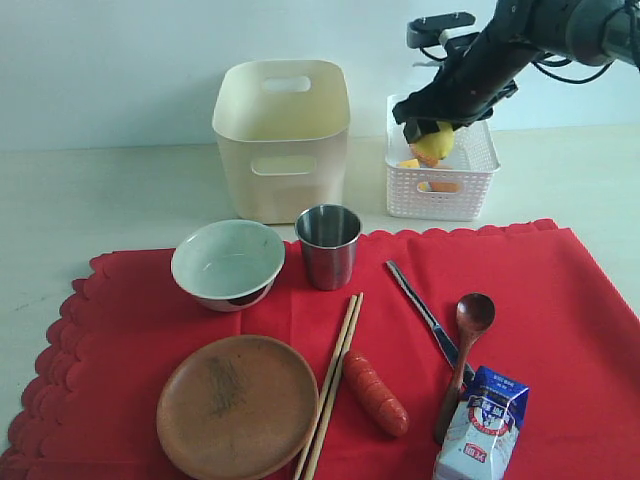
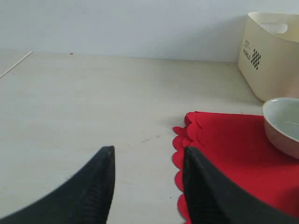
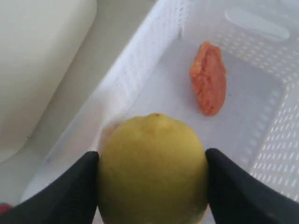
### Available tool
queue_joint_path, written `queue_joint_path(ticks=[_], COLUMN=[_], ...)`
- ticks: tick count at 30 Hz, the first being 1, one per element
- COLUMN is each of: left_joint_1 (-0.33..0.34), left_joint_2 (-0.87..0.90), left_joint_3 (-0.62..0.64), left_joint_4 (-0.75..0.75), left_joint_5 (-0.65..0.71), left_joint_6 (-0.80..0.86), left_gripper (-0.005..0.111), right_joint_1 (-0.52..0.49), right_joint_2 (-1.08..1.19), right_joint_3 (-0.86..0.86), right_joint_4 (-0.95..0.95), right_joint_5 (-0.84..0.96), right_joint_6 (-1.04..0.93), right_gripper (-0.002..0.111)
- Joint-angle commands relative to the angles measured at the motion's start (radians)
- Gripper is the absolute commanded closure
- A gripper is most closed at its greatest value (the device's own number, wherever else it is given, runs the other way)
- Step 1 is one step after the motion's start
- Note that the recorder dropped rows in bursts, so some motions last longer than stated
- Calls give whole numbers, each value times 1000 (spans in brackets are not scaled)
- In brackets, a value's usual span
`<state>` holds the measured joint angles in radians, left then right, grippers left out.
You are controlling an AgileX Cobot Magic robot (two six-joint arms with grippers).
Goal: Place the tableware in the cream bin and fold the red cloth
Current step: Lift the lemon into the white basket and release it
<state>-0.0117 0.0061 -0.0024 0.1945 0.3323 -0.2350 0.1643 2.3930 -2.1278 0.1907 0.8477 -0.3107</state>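
**Tableware all on the cloth; your right gripper grips a fruit over the basket**

Your large bright red scalloped cloth [image 1: 560, 300] lies flat on the pale table [image 1: 100, 190]. Its long axis runs left to right across the exterior view, and the frame cuts off its near edge and right end. All six pieces rest on it.

The round brown wooden plate [image 1: 237, 405] loses its near rim to the frame. So do the near ends of the pair of wooden chopsticks [image 1: 332, 395], which lie together just right of the plate and slant up towards the upright steel cup [image 1: 328, 245]. The pale white-green bowl [image 1: 228, 262] sits upright, left of the cup.

The silver knife [image 1: 420, 310] slants from beside the cup down to the right. Its near end meets the handle of the dark wooden spoon [image 1: 465, 345], and you cannot tell which lies on top. The spoon's bowl points away from the camera. Its handle runs down beside a blue-and-white milk carton [image 1: 482, 425], whose print is too blurred to read. A red sausage [image 1: 375, 393] lies between chopsticks and spoon.

Behind the cloth, the tall cream plastic bin [image 1: 282, 140] stands upright. In the left wrist view its side carries a dark checkered mark and a short line of print you cannot read with certainty.

Beside the bin sits the low white lattice basket [image 1: 440, 190]. Your right gripper [image 3: 152, 156] is clamped on a yellow lemon-shaped fruit [image 3: 152, 182] over the basket, with an orange food piece [image 3: 209, 77] inside.

Your left gripper [image 2: 147, 161] hangs with jaws apart and empty, over bare table at the cloth's scalloped edge. It is out of the exterior view.
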Motion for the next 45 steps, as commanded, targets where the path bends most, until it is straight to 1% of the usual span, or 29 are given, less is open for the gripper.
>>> queue_joint_path(ticks=[1,9,11,14,19,22,25,27,30,37,43,45], left_joint_1=[3,3,3,3,3,3,3,3,3,3,3,3], left_joint_2=[-6,-6,-6,-6,-6,-6,-6,-6,-6,-6,-6,-6], left_joint_3=[2,2,2,2,2,2,2,2,2,2,2,2], left_joint_4=[1,1,1,1,1,1,1,1,1,1,1,1], left_joint_5=[-8,-8,-8,-8,-8,-8,-8,-8,-8,-8,-8,-8], left_joint_6=[-5,-5,-5,-5,-5,-5,-5,-5,-5,-5,-5,-5], left_gripper=[61,61,61,61,61,61,61,61,61,61,61,61], right_joint_1=[-3,-3,-3,-3,-3,-3,-3,-3,-3,-3,-3,-3], right_joint_2=[19,46,46,46,46,40,27,14,-6,-83,-167,-193], right_joint_3=[-32,-32,-32,-32,-32,-32,-32,-32,-32,-32,-32,-32], right_joint_4=[-69,-69,-69,-69,-69,-80,-95,-97,-99,-99,-54,-35], right_joint_5=[22,20,22,29,47,47,63,78,101,157,266,308], right_joint_6=[-2,-2,-2,-2,-2,-2,-2,-2,-2,-2,-29,-34], right_gripper=[108,108,105,93,64,51,41,37,34,34,34,36])
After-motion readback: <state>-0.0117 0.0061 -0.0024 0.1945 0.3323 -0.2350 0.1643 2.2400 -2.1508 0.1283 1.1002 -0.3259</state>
